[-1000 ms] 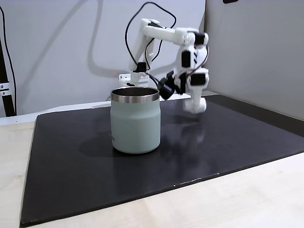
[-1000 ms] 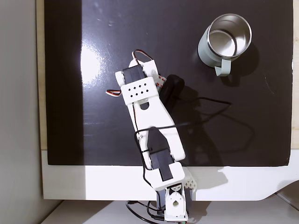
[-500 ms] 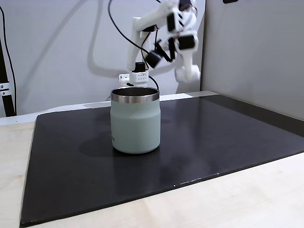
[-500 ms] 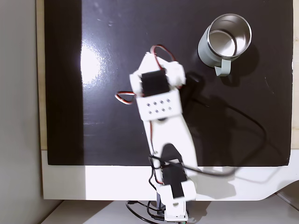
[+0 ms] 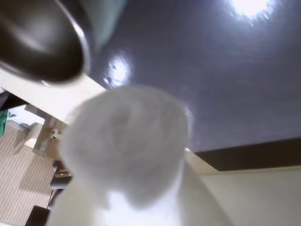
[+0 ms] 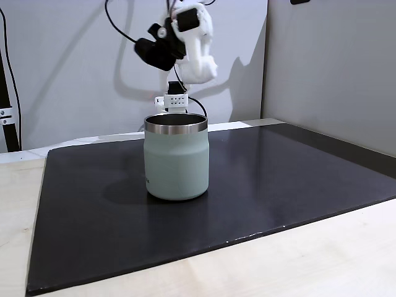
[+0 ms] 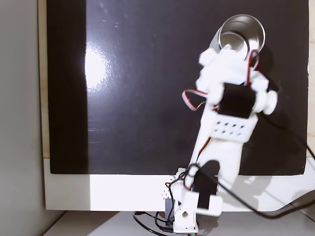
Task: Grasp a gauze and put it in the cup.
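The gauze (image 5: pixel 124 150) filled the wrist view close up, blurred, apparently pinched in the fingers, tho the fingers themselves weren't clear enough to be sure. Arm was raised w/ the gripper (image 7: pixel 224 51) by the cup (image 6: pixel 176 158) rim, prob. for a straight drop in. Cup sat upright on the dark surface (image 6: pixel 278 179), mouth open.

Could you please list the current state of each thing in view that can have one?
gauze: held close before the wrist camera, lifted off the mat, not yet in the cup.
cup: upright on the black mat, mouth open.
gripper: raised in the air beside the cup's mouth; jaws closed on the gauze.
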Robot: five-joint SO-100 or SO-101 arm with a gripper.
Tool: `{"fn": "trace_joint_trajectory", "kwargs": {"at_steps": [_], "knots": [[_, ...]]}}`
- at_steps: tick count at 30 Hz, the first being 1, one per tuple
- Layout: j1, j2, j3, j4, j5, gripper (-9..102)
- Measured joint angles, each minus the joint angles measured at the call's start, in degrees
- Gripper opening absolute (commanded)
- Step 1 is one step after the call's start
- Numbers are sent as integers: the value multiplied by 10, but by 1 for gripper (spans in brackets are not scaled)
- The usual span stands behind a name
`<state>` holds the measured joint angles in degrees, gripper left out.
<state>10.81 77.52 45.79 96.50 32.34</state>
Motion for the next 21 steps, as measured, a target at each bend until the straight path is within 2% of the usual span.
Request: {"fn": "trace_joint_trajectory", "kwargs": {"at_steps": [8,21], "knots": [[37,-155,-209,27,-26,0],[45,-283,-345,23,-27,0]]}}
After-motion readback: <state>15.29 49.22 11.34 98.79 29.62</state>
